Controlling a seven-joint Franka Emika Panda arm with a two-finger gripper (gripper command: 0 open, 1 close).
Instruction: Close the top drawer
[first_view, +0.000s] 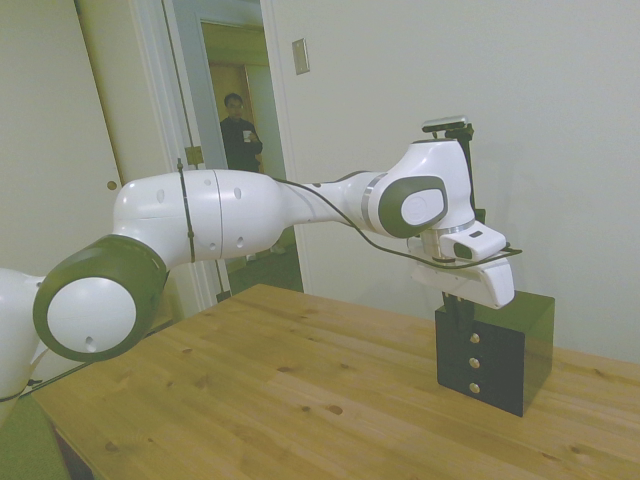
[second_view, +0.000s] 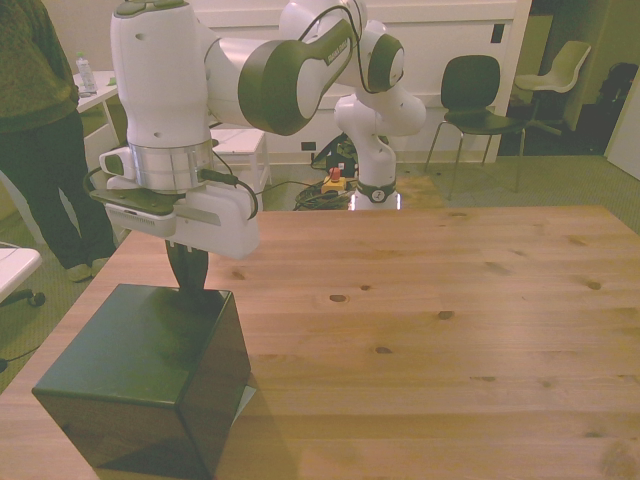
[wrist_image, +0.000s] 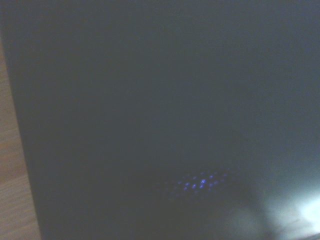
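A small black cabinet stands on the wooden table; three pale knobs run down its front. The top drawer has its front in line with the two drawers below it. My gripper points down, shut with nothing in it, right at the upper front edge of the cabinet, just above the top knob. In the front view the cabinet shows only its top, back and one side, and the gripper dips behind its far edge. The wrist view is filled by the dark, blurred cabinet top.
The cabinet sits near the table's corner at the front view's left. A person stands in the doorway behind the arm, and a person stands beside the table at the front view's left. Chairs stand far back.
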